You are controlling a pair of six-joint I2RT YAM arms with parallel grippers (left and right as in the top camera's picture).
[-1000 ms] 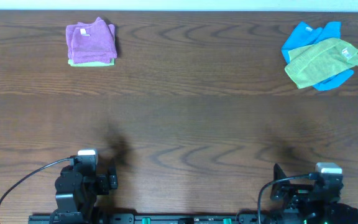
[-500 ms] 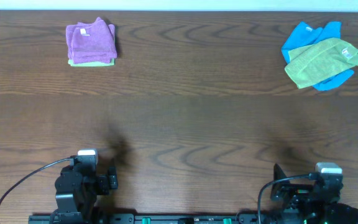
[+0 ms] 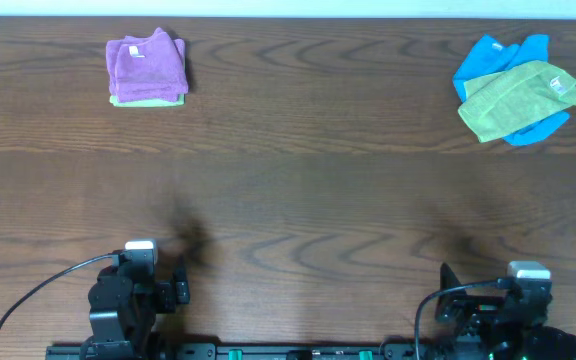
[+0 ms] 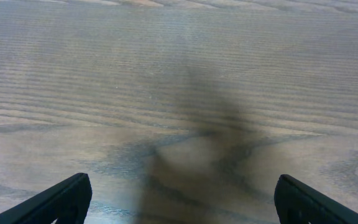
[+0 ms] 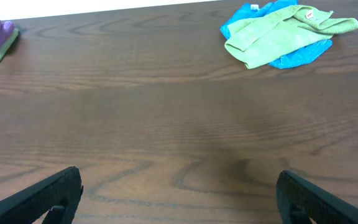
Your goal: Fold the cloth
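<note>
The cloth (image 3: 146,68), violet-purple and already folded into a compact, roughly square packet, is seen at the far left of the dark wood table (image 3: 288,190). It is stacked on a lime-green cloth (image 3: 133,101), of which only a thin strip along the near edge is shown. No marked long axis is presented by the packet; it is slightly wider left to right than it is deep, and its sides are set about parallel to the table's edges. A small white tag (image 3: 140,55) is turned upward on its top, toward the far side.

At the far right, a green cloth (image 3: 518,98) is draped loosely over a blue cloth (image 3: 493,55), well apart from the purple stack.

Both arms are parked at the near edge. The left gripper (image 4: 182,199) is spread wide over bare wood with nothing between its fingers. The right gripper (image 5: 179,196) is likewise fully spread and empty, and is pointed toward the far side.
</note>
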